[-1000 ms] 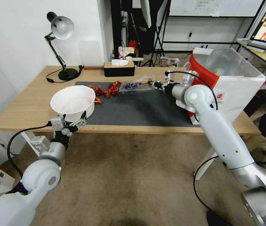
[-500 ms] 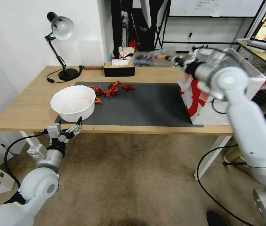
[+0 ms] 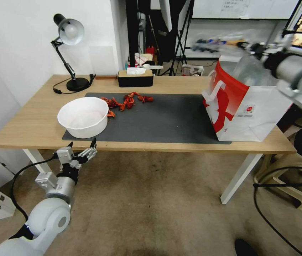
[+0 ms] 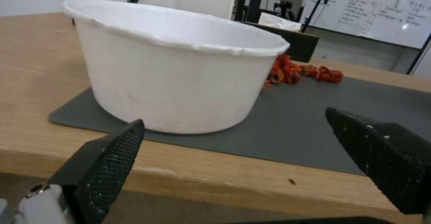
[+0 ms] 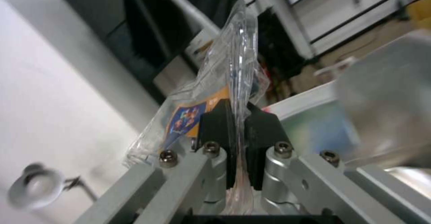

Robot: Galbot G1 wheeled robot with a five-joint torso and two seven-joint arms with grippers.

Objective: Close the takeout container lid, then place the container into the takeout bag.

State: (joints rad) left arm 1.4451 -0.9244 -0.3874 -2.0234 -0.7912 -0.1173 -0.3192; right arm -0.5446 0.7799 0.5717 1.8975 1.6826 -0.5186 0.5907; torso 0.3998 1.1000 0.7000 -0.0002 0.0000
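- Clear plastic is what the right end effector (image 5: 238, 116) grips: its two black fingers (image 5: 215, 123) are pinched tight on an edge of the takeout container (image 3: 217, 43).
- The container is up in the air at the far right, above the far-left edge of the takeout bag's open top. It does not touch the bag.
- The lid (image 5: 188, 116), with its orange-and-blue sticker, lies flat against the other half where the fingers squeeze it. So the closing part looks done. The container is blurred in the head view, so I can't be sure the far edge is snapped shut.
- The takeout bag (image 3: 250, 106) stands upright on the right end of the counter (image 3: 33, 121), partly on the dark mat (image 3: 165, 121). Its mouth is wide open and the silver lining shows inside.
- What is left, I think: the container is not in the bag yet. It needs to come over the opening, go down inside, and be let go.
- The left end effector (image 3: 81, 153) waits low at the near left, just in front of the counter edge. Its fingers are spread apart and hold nothing.
- The white bowl (image 4: 175, 66) sits on the mat's near-left corner, just past that end effector.
- Some red bits (image 3: 126, 100) lie on the mat behind the bowl, well apart from the bag.
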